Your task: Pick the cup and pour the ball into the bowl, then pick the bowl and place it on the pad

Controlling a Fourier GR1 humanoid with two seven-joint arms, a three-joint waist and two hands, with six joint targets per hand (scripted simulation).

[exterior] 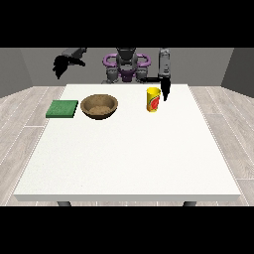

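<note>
A yellow cup (153, 99) with a red mark stands upright on the table's far right part. The hand at the view's right (164, 88) hangs just beside the cup's right side, pointing down; whether it touches the cup I cannot tell. A brown wooden bowl (99, 106) sits left of centre. A green pad (62, 108) lies flat at the table's left edge, beside the bowl. The hand at the view's left (60, 65) is raised high above and behind the pad, away from everything. No ball is visible; the cup's inside is hidden.
The white table (129, 158) stretches wide toward the camera. The robot's torso (126, 67) stands behind the far edge. Grey wood floor surrounds the table.
</note>
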